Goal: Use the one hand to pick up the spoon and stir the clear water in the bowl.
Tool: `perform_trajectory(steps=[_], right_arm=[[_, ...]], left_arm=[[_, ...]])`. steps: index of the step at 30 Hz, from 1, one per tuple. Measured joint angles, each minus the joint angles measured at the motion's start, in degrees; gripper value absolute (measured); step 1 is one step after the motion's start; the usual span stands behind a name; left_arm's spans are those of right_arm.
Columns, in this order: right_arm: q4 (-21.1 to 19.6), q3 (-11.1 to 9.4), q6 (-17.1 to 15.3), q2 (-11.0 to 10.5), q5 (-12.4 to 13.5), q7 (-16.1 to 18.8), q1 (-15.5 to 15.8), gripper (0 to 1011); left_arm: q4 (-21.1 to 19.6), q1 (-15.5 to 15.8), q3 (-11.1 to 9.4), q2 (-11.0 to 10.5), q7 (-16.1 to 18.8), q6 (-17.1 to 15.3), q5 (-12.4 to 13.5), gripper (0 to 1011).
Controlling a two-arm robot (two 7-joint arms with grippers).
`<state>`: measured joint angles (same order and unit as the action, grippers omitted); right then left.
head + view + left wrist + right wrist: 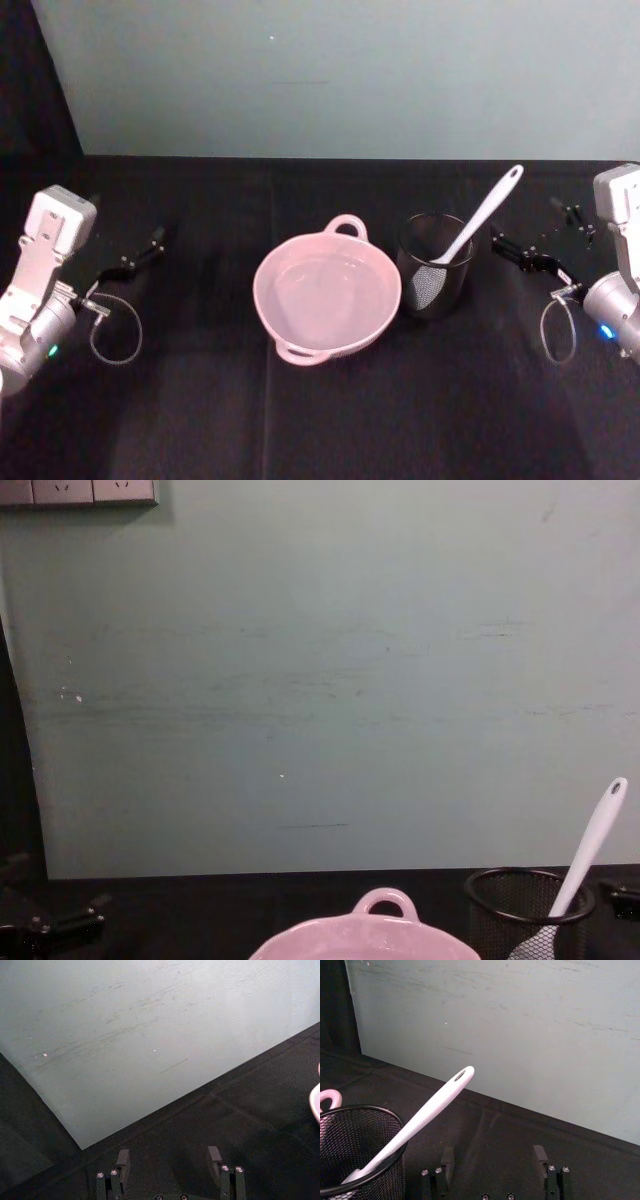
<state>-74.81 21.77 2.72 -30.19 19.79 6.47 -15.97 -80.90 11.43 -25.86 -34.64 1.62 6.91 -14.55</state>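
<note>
The pale pink bowl [290,345] sits mid-table, and clear water [325,290] glints faintly inside it. Just to its right stands a black mesh cup [435,270] with the white spoon [480,218] leaning in it, scoop down and handle tip pointing up to the right. My right gripper [522,252] hovers open beside the cup, to its right. In the right wrist view its fingers [540,1154] are spread apart, with the spoon [427,1112] and cup [360,1145] ahead of them. My left gripper [140,256] rests open at the far left, well away from the bowl.
A pale green wall [320,680] rises behind the black tablecloth [320,430]. Cable loops hang off both wrists, the left cable [115,330] and the right cable [558,330]. In the chest view the bowl's loop handle [385,902] and the mesh cup [525,905] show at the bottom edge.
</note>
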Motion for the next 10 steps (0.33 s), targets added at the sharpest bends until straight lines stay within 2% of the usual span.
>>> perform_trajectory(steps=[10], right_arm=[[0.0,0.0,0.0,0.0,0.0,0.0,0.0,1003]], left_arm=[[0.0,0.0,0.0,0.0,0.0,0.0,0.0,1011]])
